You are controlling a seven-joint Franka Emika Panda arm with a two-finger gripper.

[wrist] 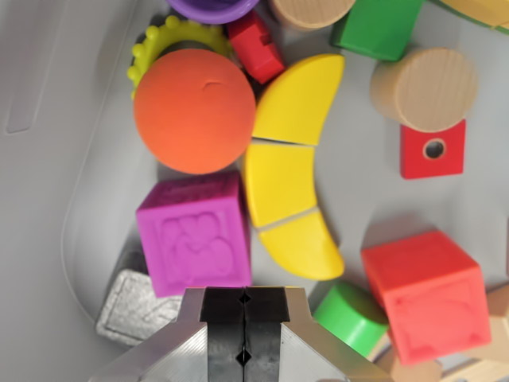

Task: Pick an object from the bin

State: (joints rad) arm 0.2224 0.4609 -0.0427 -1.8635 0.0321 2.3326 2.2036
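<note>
Jaws (245, 330) pressed together, holding nothing, hover over a grey bin (48, 199) of toys. Magenta cube (193, 233) looks light, rigid; grip its flat opposite sides.

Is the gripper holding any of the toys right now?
No. The gripper has its fingers pressed together with nothing between them, and the magenta cube sits free in the bin beyond it.

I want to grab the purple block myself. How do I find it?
Find the big orange ball in the gray bin. Right below it in the wrist view sits the purple block, just above the closed fingers. It's the only purple cube; the other big cube is red.
</note>
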